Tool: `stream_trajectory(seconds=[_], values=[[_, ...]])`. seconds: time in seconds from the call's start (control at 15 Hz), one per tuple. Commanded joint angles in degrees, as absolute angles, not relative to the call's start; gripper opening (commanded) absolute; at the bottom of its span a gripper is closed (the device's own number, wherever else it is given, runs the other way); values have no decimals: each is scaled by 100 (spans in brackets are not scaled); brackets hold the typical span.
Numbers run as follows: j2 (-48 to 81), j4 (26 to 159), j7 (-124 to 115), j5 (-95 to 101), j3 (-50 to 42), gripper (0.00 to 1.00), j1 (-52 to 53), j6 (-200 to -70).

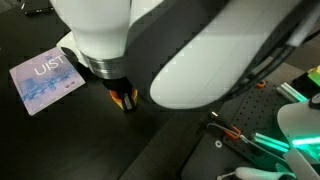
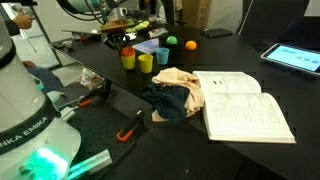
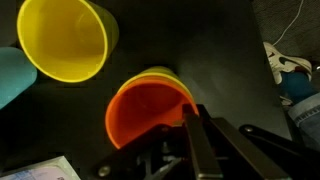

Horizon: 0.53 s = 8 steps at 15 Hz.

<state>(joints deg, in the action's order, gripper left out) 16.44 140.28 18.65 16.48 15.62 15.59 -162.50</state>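
I am pinching the orange cup (image 3: 145,118) by its rim, my end effector (image 3: 191,113) narrowed tight. It is sitting nested in a yellow sleeve cup (image 3: 162,72), beside a lone yellow cup (image 3: 62,38).

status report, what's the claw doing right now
Claw shut on rim of orange cup. Orange cup nested in yellow cup. Second yellow cup close beside it.

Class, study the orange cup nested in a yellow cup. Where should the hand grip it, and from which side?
Pinch the orange cup by its rim wall, one finger inside, one outside, coming from above. Its mouth opens upward, and the yellow cup around it hides its lower body, leaving only the rim free.
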Motion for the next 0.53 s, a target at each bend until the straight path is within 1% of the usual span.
stream_trajectory(seconds=[0.0,0.07,0.13,0.2,0.27,0.33,0.47], values=[[1593,14068,1642,1823,1481,26,1663,-16275],[1604,14068,1652,1785,1510,29,1648,-16268],[1607,14071,1657,1770,1523,39,1644,-16266],[1611,14073,1659,1760,1531,44,1643,-16266],[1618,14075,1678,1731,1553,38,1630,-16264],[1621,14078,1690,1714,1566,16,1620,-16273],[1608,14073,1697,1718,1571,12,1617,-16281]])
